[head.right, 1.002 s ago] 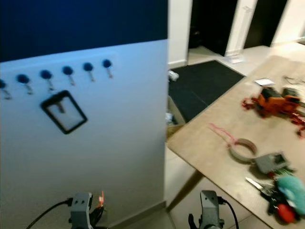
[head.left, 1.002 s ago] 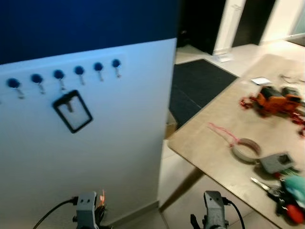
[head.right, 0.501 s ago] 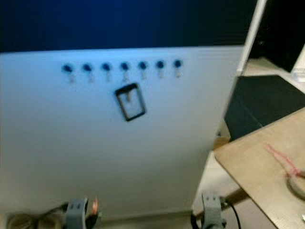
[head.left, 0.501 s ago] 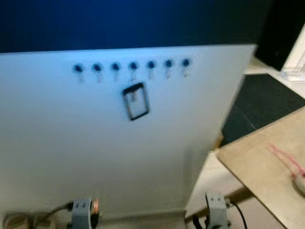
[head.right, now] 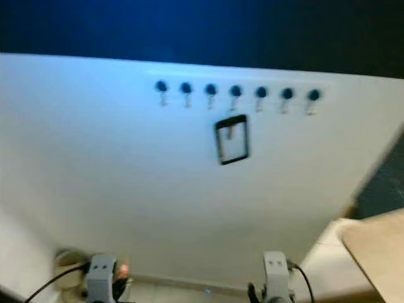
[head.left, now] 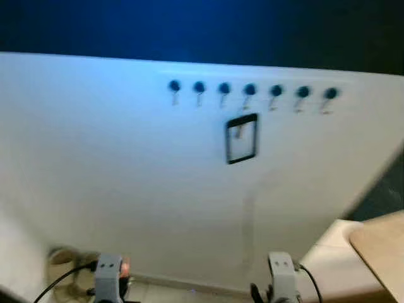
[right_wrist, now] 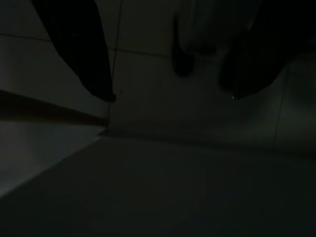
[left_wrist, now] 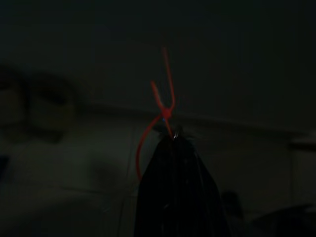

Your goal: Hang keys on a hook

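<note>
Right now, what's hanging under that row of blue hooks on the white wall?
A black rectangular frame hangs under the middle blue hooks on the white wall. Whatever holds it up is too blurred to make out.

Two grey wrist blocks (head.left: 108,278) with black cables; long black claw fingers (right_wrist: 84,44).

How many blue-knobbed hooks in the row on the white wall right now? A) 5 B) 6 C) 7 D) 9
C: seven blue-knobbed hooks sit in one row on the white wall, and a black frame hangs just under the row.
</note>
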Robot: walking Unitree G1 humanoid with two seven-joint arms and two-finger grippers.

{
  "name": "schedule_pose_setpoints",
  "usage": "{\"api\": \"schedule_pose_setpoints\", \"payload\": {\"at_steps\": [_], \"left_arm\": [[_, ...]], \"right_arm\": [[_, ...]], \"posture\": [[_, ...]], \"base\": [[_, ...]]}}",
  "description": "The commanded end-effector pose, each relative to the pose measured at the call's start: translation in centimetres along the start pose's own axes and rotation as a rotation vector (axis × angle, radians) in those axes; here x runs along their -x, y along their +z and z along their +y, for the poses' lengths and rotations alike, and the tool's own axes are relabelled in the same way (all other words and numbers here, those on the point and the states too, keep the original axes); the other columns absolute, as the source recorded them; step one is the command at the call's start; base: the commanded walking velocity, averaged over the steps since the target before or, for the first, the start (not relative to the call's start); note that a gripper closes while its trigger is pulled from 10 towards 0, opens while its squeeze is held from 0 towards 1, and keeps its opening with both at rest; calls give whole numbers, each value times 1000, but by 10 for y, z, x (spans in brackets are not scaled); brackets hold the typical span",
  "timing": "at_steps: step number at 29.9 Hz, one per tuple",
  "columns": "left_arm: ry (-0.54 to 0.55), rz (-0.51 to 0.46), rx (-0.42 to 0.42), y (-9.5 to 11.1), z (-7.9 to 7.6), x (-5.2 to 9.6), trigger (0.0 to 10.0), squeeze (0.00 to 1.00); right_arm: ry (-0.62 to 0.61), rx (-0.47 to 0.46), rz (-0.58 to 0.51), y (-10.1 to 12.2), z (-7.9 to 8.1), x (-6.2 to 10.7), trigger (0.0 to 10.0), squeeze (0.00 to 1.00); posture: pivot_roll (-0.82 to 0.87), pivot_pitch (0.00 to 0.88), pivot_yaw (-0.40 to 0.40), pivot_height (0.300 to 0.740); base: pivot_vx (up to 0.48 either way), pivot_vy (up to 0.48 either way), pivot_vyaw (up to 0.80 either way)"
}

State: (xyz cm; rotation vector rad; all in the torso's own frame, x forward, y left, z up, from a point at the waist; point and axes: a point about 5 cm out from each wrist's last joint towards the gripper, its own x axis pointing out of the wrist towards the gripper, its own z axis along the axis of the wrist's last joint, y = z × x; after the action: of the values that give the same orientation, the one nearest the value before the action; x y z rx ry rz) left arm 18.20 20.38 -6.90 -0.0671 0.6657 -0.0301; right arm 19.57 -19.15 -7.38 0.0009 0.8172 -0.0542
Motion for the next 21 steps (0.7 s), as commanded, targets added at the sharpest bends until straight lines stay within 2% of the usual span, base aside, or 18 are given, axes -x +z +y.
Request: {"api": "schedule_pose_setpoints", "payload": {"at_steps": [1,6,12,21], "left_arm": [[9,25,-2,-4,2,2,10000,0],[1,31,-24,-4,1,1,10000,0],[-15,29,-7,-4,-2,0,10000,0],[-30,15,-11,-1,-5,-1,10000,0]], "right_arm": [[-22,-50,-7,-1,-1,1,10000,0],[-26,-74,-4,-2,-2,1,10000,0],[-27,-76,-2,-3,-2,1,10000,0],[-30,-80,2,-4,-2,1,10000,0]], "posture": [[45,46,-13,740],[45,47,-13,740],[43,47,-12,740],[43,47,-14,740]], "base": [[0,0,0],[0,0,0],[0,0,0],[0,463,0]]}}
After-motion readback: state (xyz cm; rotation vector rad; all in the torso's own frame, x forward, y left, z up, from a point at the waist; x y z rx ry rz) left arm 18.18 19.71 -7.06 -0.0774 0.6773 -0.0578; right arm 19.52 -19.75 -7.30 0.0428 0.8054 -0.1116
